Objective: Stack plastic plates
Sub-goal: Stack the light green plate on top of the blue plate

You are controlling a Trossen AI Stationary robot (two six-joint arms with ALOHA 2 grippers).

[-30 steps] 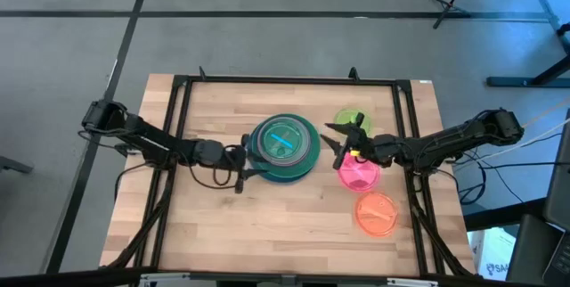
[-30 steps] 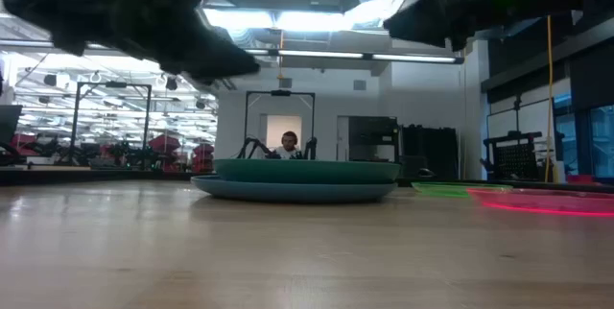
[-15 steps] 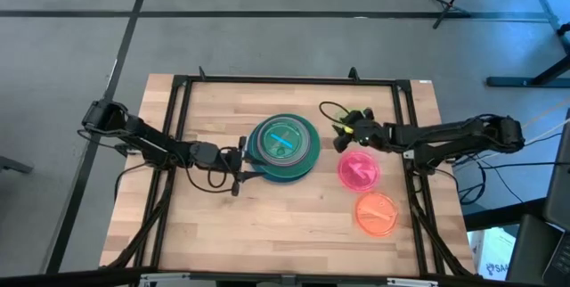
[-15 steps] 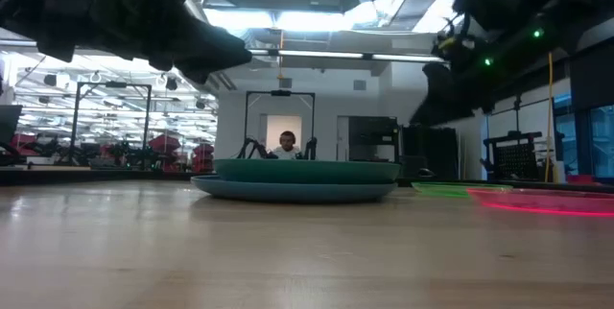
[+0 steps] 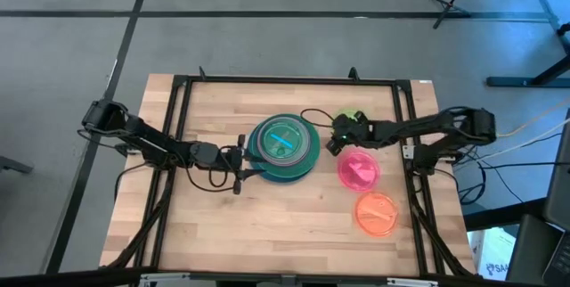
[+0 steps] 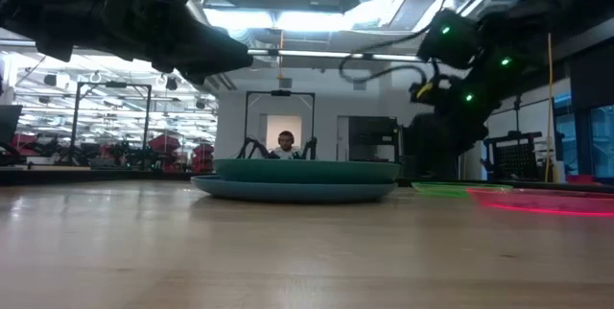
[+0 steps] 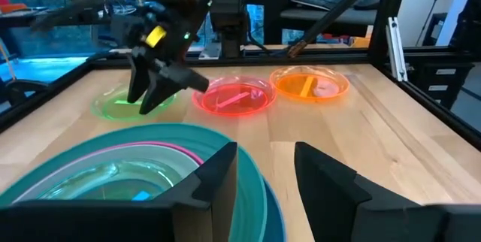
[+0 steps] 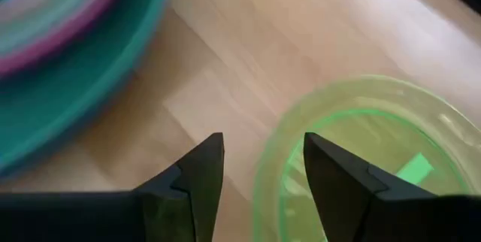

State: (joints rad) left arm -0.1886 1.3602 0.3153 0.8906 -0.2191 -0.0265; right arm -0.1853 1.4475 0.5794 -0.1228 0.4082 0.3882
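Two arms reach in over my counter (image 5: 223, 225) from opposite sides. At its middle sits the stack of plates (image 5: 283, 147), a blue one at the bottom with green, magenta and clear teal nested inside. My left arm stretches well above the wood, its left hand (image 5: 240, 166) beside the stack's edge, fingers (image 7: 218, 178) spread, gripping nothing. My right arm extends inward, its right hand (image 5: 333, 142) tipped down over the near rim of the lime plate (image 8: 368, 152), fingers (image 8: 199, 170) parted and empty. The pink plate (image 5: 359, 170) lies just beside the lime one; the orange plate (image 5: 377, 213) lies beyond it, nearer the counter's front edge.
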